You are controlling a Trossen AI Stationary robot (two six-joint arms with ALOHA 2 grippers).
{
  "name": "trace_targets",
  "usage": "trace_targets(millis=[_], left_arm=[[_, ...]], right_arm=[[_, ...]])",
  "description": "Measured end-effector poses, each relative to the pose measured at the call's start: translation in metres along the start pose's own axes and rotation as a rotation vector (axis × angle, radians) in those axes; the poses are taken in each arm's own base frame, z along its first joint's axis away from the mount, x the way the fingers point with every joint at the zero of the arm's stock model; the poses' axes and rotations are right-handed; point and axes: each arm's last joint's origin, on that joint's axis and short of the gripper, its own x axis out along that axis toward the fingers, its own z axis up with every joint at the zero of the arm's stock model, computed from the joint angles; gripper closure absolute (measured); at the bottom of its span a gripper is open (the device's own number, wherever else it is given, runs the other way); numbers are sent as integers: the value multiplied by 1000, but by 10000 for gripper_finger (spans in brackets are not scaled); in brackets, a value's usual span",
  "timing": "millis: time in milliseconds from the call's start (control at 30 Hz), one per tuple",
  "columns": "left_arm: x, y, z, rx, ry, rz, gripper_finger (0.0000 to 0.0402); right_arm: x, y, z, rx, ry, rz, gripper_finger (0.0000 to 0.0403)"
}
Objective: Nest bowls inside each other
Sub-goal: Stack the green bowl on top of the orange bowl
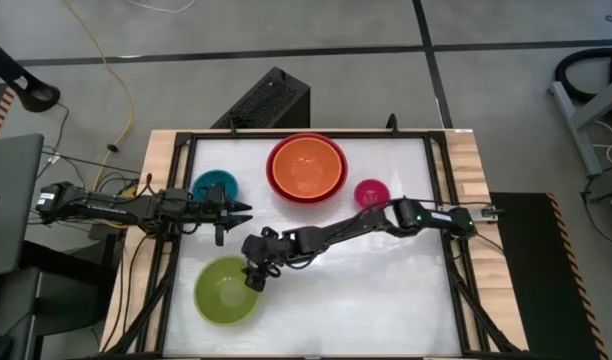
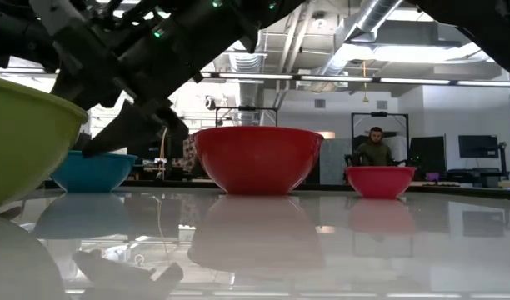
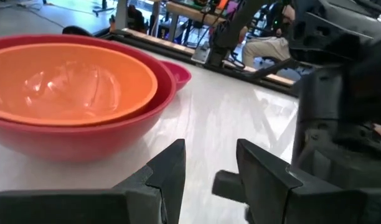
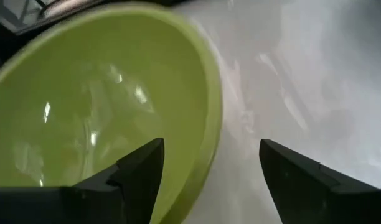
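Straddling the rim of the lime green bowl (image 1: 226,291) at the table's (image 1: 386,290) near left, my right gripper (image 1: 254,277) stands spread wide, one finger inside the wall and one outside, apparently just clear of it. That bowl sits upright, mouth up. The orange bowl (image 1: 306,166) is nested mouth-up in the red bowl (image 1: 279,180) at the far middle. My left gripper (image 1: 241,210) hovers just beside the teal bowl (image 1: 214,184), fingers parted on nothing. The magenta pink bowl (image 1: 371,192) stands apart, right of the red.
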Motion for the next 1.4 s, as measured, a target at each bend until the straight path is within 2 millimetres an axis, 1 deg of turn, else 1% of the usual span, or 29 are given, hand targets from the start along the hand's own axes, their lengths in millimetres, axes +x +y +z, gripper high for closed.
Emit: trace_targets(millis=[167,267,333,400,567,600,633,767,800,900,1067,1133,1200,1300,1400], left_arm=[[0,0,0,1,3,2,269],[0,0,0,2,1,2,269],[0,0,0,5,1,3,269],[0,0,0,6,1,3,269],[0,0,0,5,1,3,269],[0,0,0,5,1,3,269],[0,0,0,5,1,3,269],[0,0,0,3,2,4,269],[0,0,0,1,3,2,269],[0,0,-1,0,6,2,269],[0,0,-1,0,9,2,269],[0,0,-1,0,11,3,269],[0,1,-2,1,16,5,269],[0,1,-2,1,19,5,269],[0,1,-2,1,19,5,269]], right_arm=[[0,-2,-2,29,27,-38,120],[0,-3,-3,36,34,-47,138],[1,-3,-2,43,30,-45,165],[0,-3,-2,47,32,-34,207],[0,-1,-2,41,56,28,356],[-1,0,-1,44,54,45,375],[-2,2,2,32,44,57,381],[-8,3,4,41,55,69,375],[-11,3,7,33,57,67,376],[-33,6,19,-6,78,77,381],[-84,11,39,-106,142,49,381],[-106,9,46,-135,168,5,381],[-133,4,55,-150,178,-58,381],[-175,-10,69,-155,194,-177,381],[-219,-28,76,-139,181,-293,381]])
